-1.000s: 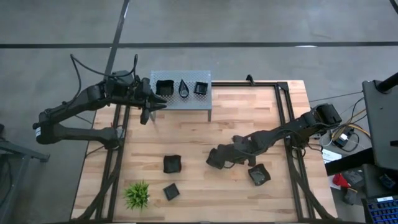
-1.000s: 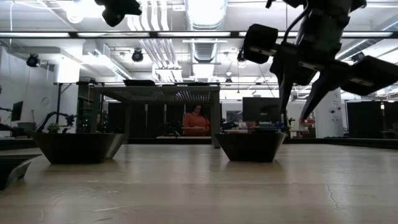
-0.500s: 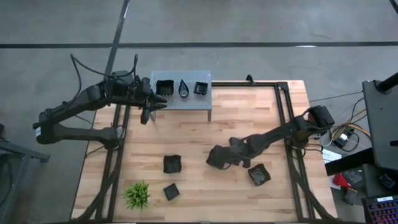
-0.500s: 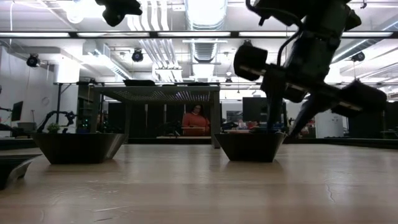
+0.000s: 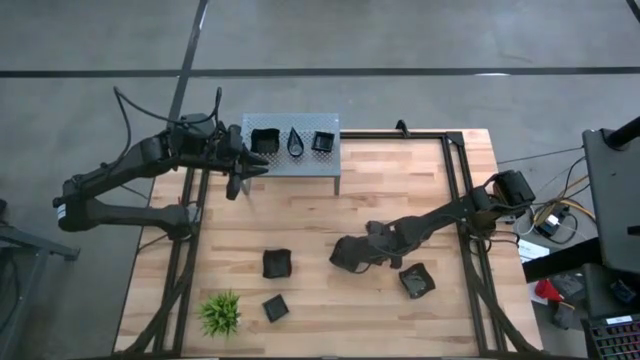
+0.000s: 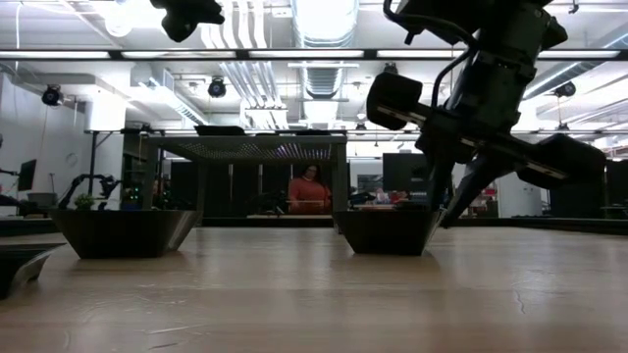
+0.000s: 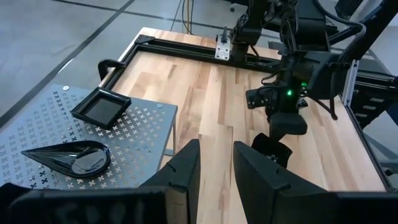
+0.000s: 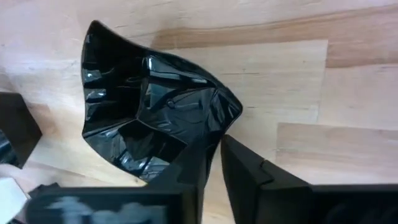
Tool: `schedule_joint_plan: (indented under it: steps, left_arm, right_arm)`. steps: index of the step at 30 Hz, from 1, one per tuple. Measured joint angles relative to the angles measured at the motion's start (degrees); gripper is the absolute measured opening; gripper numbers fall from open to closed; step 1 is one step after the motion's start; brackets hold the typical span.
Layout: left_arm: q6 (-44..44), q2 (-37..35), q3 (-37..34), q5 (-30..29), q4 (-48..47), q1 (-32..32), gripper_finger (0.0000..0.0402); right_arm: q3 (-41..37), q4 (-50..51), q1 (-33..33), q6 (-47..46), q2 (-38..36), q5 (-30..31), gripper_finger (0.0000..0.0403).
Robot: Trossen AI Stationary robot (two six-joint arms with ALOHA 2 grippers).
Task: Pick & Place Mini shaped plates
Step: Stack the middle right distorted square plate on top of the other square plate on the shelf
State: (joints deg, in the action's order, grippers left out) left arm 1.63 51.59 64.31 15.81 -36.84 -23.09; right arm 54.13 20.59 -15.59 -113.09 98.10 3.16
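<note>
1. A black glossy dish [image 5: 345, 254] sits near the middle of the wooden table [image 5: 400, 190], and the right gripper [image 5: 350, 256] is down on it. In the right wrist view the two dark fingers [image 8: 249, 174] stand narrow with the dish's [image 8: 149, 112] thin rim wedged between them, so the gripper is pinching that rim.
2. In the low view the same dish [image 6: 385, 231] rests flat on the table with the right gripper [image 6: 442, 201] at its right-hand corner.
3. A second square dish [image 5: 417, 280] lies just beside the right arm, toward the table's right front edge, close to the black frame rail [image 5: 470, 250] that runs along that side.
4. Two more dishes lie to the left: one [image 5: 277, 263] near the held dish with bare wood between them, and a smaller one [image 5: 275, 308] near the front edge.
5. A small green plant [image 5: 221, 313] stands at the front left corner, just beside the smaller dish.
6. The back half of the table is bare wood, bounded by the frame rail at the back and right.
7. A grey perforated shelf [image 5: 290, 160] stands at the back left corner; on it are a square dish [image 5: 265, 140], a teardrop dish [image 5: 297, 142] and a small square tray [image 5: 323, 142].
8. The left gripper [image 5: 240, 168] hovers at the shelf's left end, its fingers [image 7: 186, 171] a narrow gap apart and holding nothing.
9. In the low view a person [image 6: 310, 189] sits far behind the table.
</note>
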Motion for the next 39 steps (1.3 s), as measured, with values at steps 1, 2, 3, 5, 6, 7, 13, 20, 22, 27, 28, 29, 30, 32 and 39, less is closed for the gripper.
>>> schedule_joint_plan:
  steps: [1, 2, 3, 5, 6, 7, 13, 20, 22, 27, 28, 29, 30, 32, 39]
  left_arm:
    - [0.0, 0.0, -0.1, 0.0, 0.0, 0.0, 0.009]
    - [0.0, 0.0, -0.1, 0.0, 0.0, 0.0, 0.009]
    - [0.0, 0.0, -0.2, 0.0, 0.0, 0.0, 0.009]
    - [0.0, 0.0, -0.6, 0.0, 0.0, 0.0, 0.009]
    - [0.0, 0.0, -0.8, 0.0, 0.0, 0.0, 0.009]
    - [0.0, 0.0, -1.0, 0.0, -0.1, 0.0, 0.009]
    - [-0.1, 0.0, -1.2, 0.6, 0.0, 0.0, 0.009]
    - [-0.6, 0.0, -1.2, 5.5, 0.2, 0.0, 0.009]
    - [-0.2, 0.0, -1.3, 8.3, 0.7, 0.4, 0.009]
    - [0.1, 0.0, -1.4, 10.3, 4.6, 3.1, 0.009]
    - [0.0, 0.0, -1.4, 10.3, 5.8, 3.8, 0.009]
    - [-0.1, 0.0, -1.4, 10.3, 7.3, 4.5, 0.009]
    - [-0.1, 0.0, -1.4, 10.4, 8.6, 5.3, 0.009]
    - [-0.2, 0.3, -1.5, 11.9, 11.4, 6.9, 0.009]
    - [-2.5, 1.2, -1.7, 14.7, 15.4, 11.7, 0.009]
  right_arm:
    - [0.0, -0.1, 0.0, 0.6, 0.0, 0.0, 0.0043]
    - [0.0, -0.1, 0.0, 1.1, 0.0, 0.0, 0.0033]
    - [0.0, 0.0, 0.0, 1.4, 0.0, 0.0, 0.0022]
    - [0.0, -0.1, 0.0, 1.9, 0.0, -0.1, 0.0012]
    - [0.0, -0.1, 0.0, 2.1, 0.0, -0.1, 0.001]
    - [0.0, -0.2, 0.0, 2.2, 0.0, -0.1, 0.0009]
    - [0.0, -2.3, 0.0, 3.6, -0.2, -1.0, 0.0008]
    - [3.3, -3.1, 0.6, 8.3, -1.7, -5.0, 0.0008]
    - [4.3, -3.4, 1.0, 9.4, -2.4, -6.7, 0.0008]
    - [8.5, -3.5, 2.8, 13.8, -2.9, -15.1, 0.0008]
    - [9.4, -3.5, 3.1, 14.3, -2.9, -17.0, 0.0008]
    - [10.3, -3.5, 3.5, 14.8, -2.9, -19.2, 0.0008]
    - [11.2, -3.5, 3.9, 15.6, -2.9, -21.5, 0.0008]
    - [12.7, -3.5, 4.6, 17.0, -2.9, -25.0, 0.0008]
    - [17.4, -3.7, 7.5, 20.1, -3.0, -34.7, 0.0008]
